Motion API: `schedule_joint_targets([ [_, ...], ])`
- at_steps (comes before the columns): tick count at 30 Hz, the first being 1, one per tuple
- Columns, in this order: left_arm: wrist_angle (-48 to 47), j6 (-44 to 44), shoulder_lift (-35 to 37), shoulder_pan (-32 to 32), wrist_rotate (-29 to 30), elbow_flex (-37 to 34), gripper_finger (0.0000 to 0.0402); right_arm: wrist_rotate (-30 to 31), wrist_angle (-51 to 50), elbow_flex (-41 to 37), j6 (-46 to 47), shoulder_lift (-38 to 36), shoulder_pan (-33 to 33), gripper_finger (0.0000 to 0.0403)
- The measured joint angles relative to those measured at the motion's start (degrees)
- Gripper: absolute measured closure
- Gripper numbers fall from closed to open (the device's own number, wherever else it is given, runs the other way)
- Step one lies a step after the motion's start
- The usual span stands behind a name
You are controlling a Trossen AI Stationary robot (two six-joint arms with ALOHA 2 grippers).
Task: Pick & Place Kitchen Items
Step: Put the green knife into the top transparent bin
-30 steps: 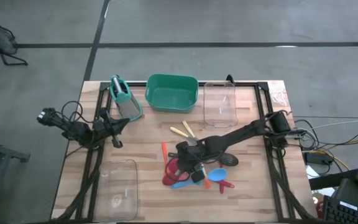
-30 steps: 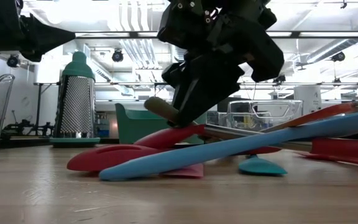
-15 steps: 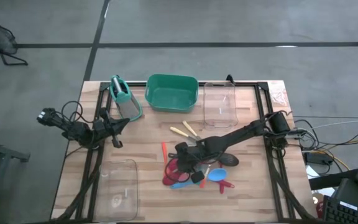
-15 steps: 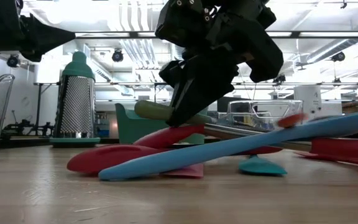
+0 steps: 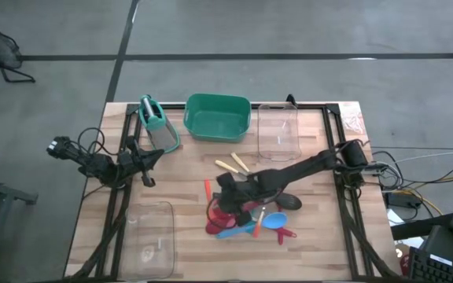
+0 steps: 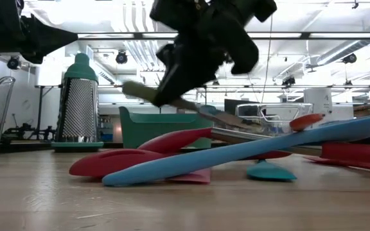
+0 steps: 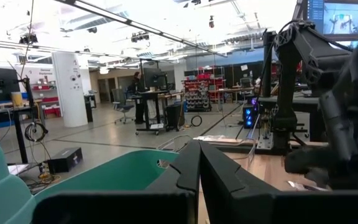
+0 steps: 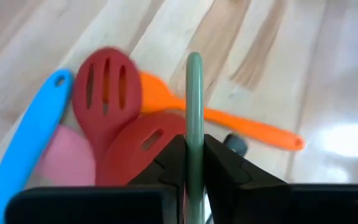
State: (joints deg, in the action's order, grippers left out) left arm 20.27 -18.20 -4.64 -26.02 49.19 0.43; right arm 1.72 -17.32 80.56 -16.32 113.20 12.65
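My right gripper [image 5: 231, 191] is over the utensil pile [image 5: 238, 216] at the table's middle, shut on a pale green-handled utensil [image 6: 172, 101]. The pile holds a blue spatula [image 6: 236, 154], red slotted spoons [image 8: 107, 93], a pink spatula [image 8: 67, 158] and an orange spoon [image 8: 247, 127], lying across one another on the wood. Two pale-handled tools [image 5: 233, 165] lie just beyond it, and a black ladle [image 5: 289, 202] lies to its right. My left gripper [image 5: 149, 161] waits at the table's left, shut and empty. My right gripper pinches the green handle [image 8: 194, 134] between its two fingers, some way back from the handle's free end [image 6: 130, 90]. The fingers slant down from above. The handle end is raised and tilted up; the utensil's other end slopes down toward the pile [image 6: 233, 122].
A green tub [image 5: 217, 116], a teal-handled grater [image 5: 156, 122] and a clear bin [image 5: 278, 130] stand along the far edge. Another clear bin [image 5: 148, 236] lies at the near left. Bare wood shows at the near right.
My right gripper has risen and gone toward the table's far left, still shut on the green-handled utensil. The utensil's handle end has lifted and tipped up out of the pile, and more of the blue spatula shows below it.
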Motion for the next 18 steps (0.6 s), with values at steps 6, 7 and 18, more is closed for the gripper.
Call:
schedule_joint_targets([
  [6,0.0,0.0,0.0,0.0,0.0,0.0,0.039,3.8,-0.3,1.8,-0.7,-2.9,-0.3,0.0372],
  [7,-0.1,0.0,0.0,0.0,0.0,0.0,0.039,4.8,-0.3,1.8,-0.7,-3.6,-0.6,0.037],
  [18,-0.8,0.0,0.0,0.0,0.0,0.0,0.039,12.7,-2.0,1.7,6.1,-11.1,-5.4,0.0367],
])
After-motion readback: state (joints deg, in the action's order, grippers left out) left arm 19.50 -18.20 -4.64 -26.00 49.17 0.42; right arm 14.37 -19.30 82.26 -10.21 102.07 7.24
